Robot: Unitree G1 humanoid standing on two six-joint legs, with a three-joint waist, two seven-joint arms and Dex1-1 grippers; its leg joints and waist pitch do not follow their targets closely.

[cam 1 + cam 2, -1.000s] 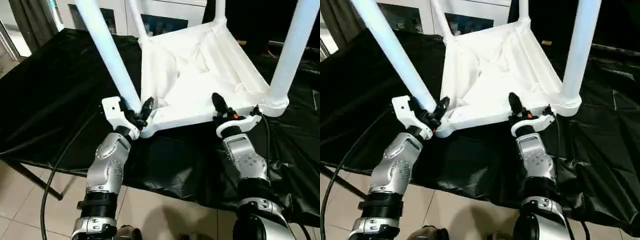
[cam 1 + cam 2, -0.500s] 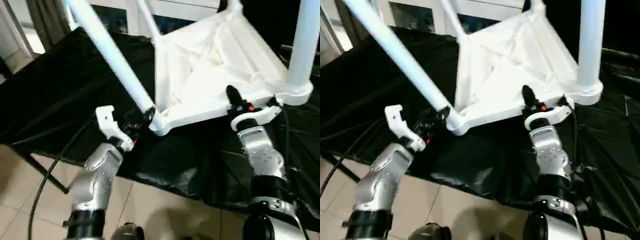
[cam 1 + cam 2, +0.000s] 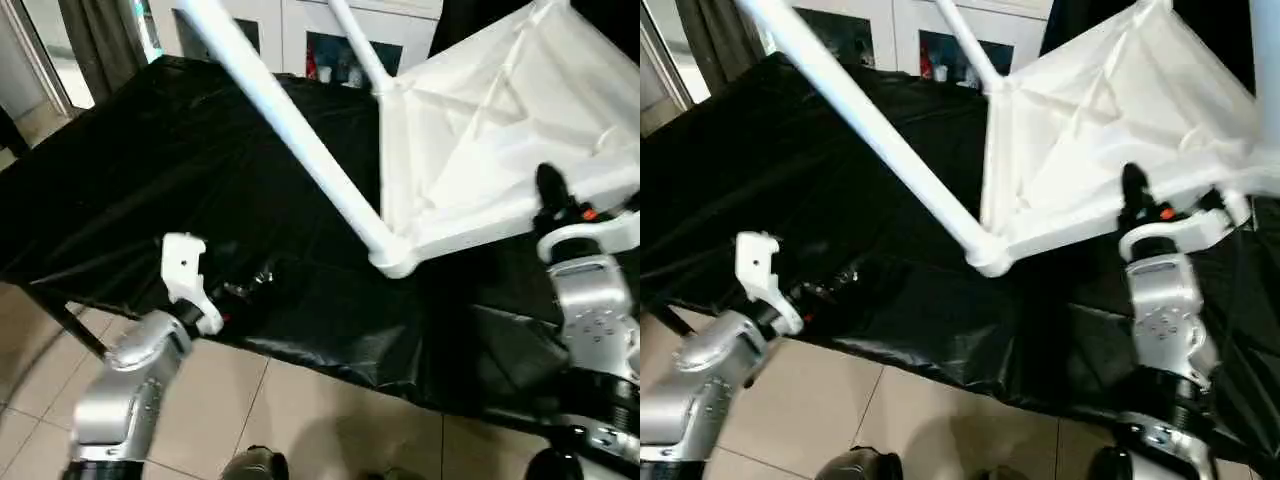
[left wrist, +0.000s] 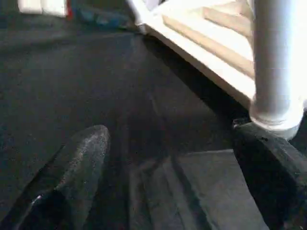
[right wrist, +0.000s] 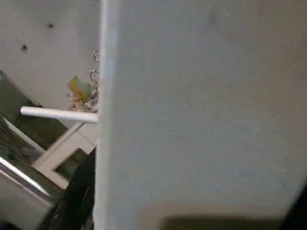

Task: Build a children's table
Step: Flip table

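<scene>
The right gripper (image 3: 548, 192) clamps the children's table (image 3: 480, 150) rim, while the left gripper (image 3: 240, 290), spread wide, hangs apart from it.

White table top (image 5: 201, 115) close up; black finger (image 5: 76, 196) beside it.

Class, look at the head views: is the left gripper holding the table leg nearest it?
No: the left gripper hangs open over the black cloth, apart from the leg.
</scene>
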